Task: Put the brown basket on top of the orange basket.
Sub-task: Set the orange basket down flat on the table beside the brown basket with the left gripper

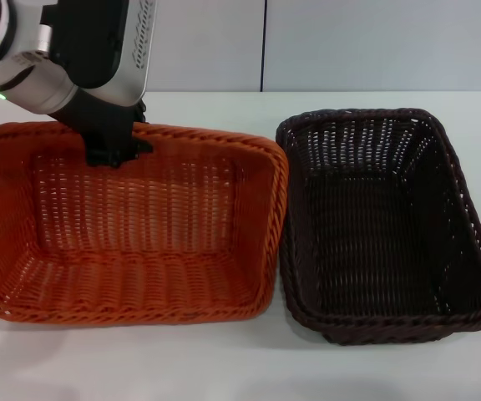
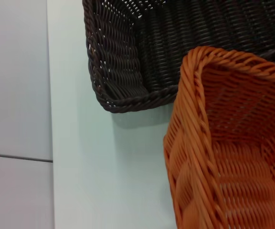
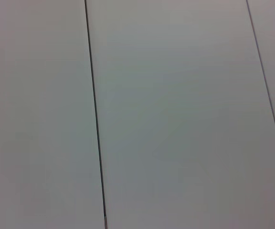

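The orange basket (image 1: 132, 225) lies on the left of the white table. The brown basket (image 1: 387, 225) lies right beside it on the right, and their rims almost touch. My left gripper (image 1: 117, 153) reaches down from the upper left and is shut on the orange basket's far rim, one finger inside the wall. The left wrist view shows the orange basket's corner (image 2: 233, 143) up close and a corner of the brown basket (image 2: 128, 62) beyond it. My right gripper is out of view; its wrist view shows only a grey panelled wall.
The white table (image 1: 224, 368) shows bare in front of both baskets and behind them (image 1: 224, 109). A grey panelled wall (image 1: 349, 42) stands at the table's far edge.
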Controlling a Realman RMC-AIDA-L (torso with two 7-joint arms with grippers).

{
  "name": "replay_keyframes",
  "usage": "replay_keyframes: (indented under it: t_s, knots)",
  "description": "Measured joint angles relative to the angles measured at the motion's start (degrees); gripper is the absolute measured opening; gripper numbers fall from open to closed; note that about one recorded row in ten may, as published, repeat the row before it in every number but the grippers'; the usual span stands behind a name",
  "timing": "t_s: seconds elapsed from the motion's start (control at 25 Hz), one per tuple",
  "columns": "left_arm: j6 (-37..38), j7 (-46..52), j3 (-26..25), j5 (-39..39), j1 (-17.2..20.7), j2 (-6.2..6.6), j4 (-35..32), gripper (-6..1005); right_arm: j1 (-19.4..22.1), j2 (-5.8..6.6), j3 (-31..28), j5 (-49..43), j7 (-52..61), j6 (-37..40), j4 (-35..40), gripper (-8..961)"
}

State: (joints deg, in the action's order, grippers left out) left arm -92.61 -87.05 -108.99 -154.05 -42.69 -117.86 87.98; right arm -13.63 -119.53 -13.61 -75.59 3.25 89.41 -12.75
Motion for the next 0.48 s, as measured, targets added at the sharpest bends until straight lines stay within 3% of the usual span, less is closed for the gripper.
replay_keyframes:
  t_s: [0.48]
  knots:
    - [4.31, 1.71, 0.52, -2.12, -3.05, 0.01, -8.36, 137, -0.10, 0.17, -0.11, 0.00, 0.00, 0.04, 0.10, 813]
